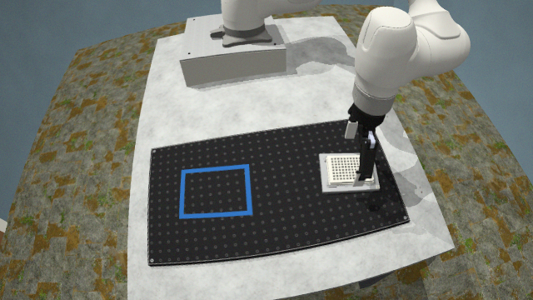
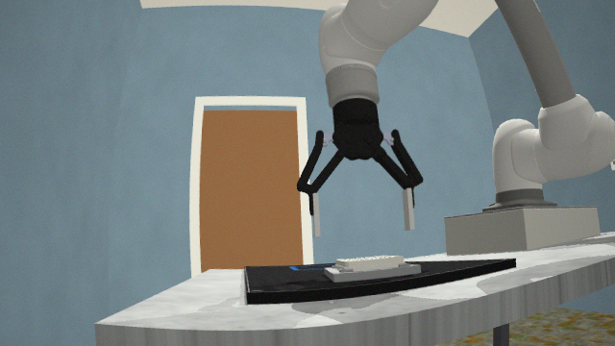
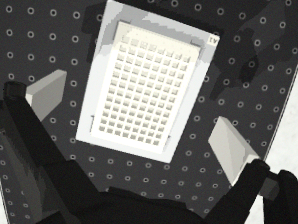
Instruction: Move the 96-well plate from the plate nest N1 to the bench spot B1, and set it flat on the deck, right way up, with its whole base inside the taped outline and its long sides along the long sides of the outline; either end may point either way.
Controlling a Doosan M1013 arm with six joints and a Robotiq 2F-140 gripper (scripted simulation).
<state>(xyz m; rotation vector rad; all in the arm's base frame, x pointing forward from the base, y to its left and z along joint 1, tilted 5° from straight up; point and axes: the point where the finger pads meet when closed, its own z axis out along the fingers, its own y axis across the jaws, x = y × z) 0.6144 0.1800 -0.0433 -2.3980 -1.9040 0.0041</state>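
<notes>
The white 96-well plate (image 1: 344,169) sits flat in the grey plate nest N1 (image 1: 350,186) at the right of the black deck. It also shows in the side view (image 2: 369,262) and in the wrist view (image 3: 149,88). My gripper (image 2: 361,211) hangs straight above the plate, open wide and empty, with one finger over each long side and its fingertips a little above the plate's top. In the top view the gripper (image 1: 359,160) partly hides the plate's right edge. The blue taped outline B1 (image 1: 216,191) lies at the left of the deck, with nothing inside it.
The black perforated deck (image 1: 271,192) lies on a pale bench top. The robot's grey base block (image 1: 233,54) stands at the back of the bench. The bench's right edge runs close to the nest.
</notes>
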